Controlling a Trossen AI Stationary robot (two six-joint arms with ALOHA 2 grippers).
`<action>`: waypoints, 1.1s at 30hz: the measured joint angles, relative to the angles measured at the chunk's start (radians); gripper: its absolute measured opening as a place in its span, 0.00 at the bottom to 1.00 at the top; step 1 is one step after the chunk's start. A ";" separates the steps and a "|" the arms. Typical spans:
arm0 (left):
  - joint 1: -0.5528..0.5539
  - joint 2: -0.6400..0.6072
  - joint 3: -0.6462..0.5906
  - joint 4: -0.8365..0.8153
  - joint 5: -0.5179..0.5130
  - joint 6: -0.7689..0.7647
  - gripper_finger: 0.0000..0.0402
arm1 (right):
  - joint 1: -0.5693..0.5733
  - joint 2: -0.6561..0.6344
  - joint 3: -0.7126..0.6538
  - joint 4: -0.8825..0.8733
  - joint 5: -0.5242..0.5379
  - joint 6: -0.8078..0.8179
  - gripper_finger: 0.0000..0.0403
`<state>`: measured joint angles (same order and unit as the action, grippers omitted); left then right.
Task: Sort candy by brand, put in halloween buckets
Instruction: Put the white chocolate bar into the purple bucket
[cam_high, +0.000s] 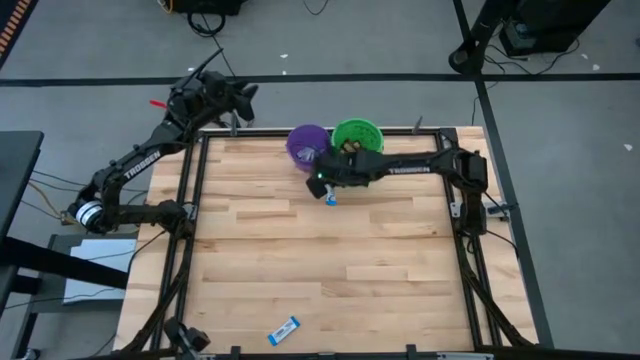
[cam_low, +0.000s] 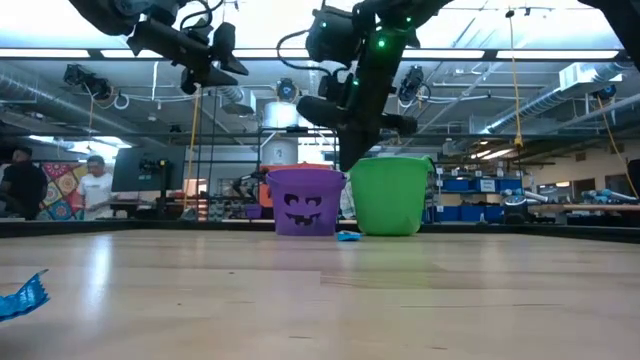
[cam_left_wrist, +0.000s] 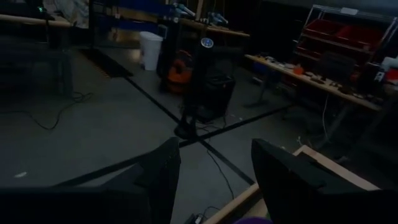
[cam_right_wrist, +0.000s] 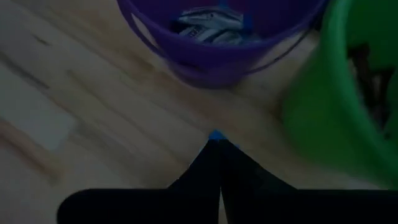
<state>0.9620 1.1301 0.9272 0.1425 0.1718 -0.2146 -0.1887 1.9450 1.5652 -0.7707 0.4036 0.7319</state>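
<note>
Your right pincer (cam_high: 328, 196) hangs just in front of the purple bucket (cam_high: 307, 143) and the green bucket (cam_high: 357, 135), fingers pressed together and empty, above a blue-and-white candy (cam_right_wrist: 215, 135) on the table whose tip peeks out past them. I judge you are yet to pick it up: open, lower and close on it, lift it over the purple rim, where similar wrappers (cam_right_wrist: 208, 25) already lie, then open above the middle. Your left pincer (cam_high: 240, 103) waits off the worktop's (cam_high: 330, 260) far left corner, fingers apart and empty; one more blue candy (cam_high: 284, 331) lies alone near the front edge.
</note>
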 joint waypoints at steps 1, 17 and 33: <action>0.002 0.000 0.000 0.000 -0.001 0.000 0.50 | 0.013 0.000 -0.004 0.004 0.011 0.051 0.03; 0.016 0.000 0.000 0.003 0.025 -0.123 0.50 | 0.084 -0.002 -0.004 0.037 0.126 0.329 0.03; 0.015 -0.005 0.000 0.056 0.135 -0.136 0.50 | 0.258 -0.001 -0.254 0.257 0.365 0.795 0.02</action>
<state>0.9771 1.1249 0.9272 0.1983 0.3064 -0.3501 0.0692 1.9442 1.3110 -0.5136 0.7681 1.5273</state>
